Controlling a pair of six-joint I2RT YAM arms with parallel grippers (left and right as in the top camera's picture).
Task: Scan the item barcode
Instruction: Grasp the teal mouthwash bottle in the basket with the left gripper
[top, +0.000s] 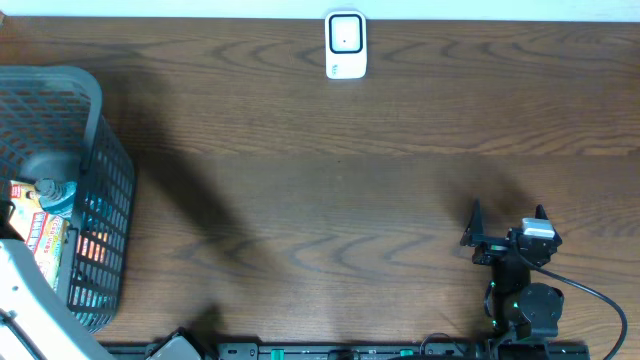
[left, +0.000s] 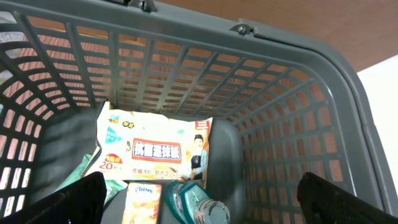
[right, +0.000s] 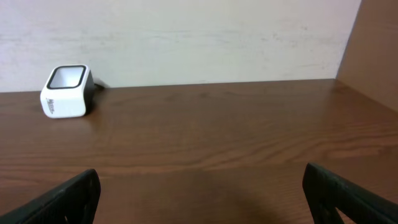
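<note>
Grey basket (left: 280, 112) below left gripper (left: 202, 199), jaws wide | right gripper (top: 508, 216) level, jaws wide

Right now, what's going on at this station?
The left gripper hangs open over the grey basket, above a wipes pack, a small orange box and a teal bottle; it holds nothing. The right gripper is open and empty, low over the table at the near right, facing the white scanner at the far edge. No item is picked yet, so nothing has been scanned.
</note>
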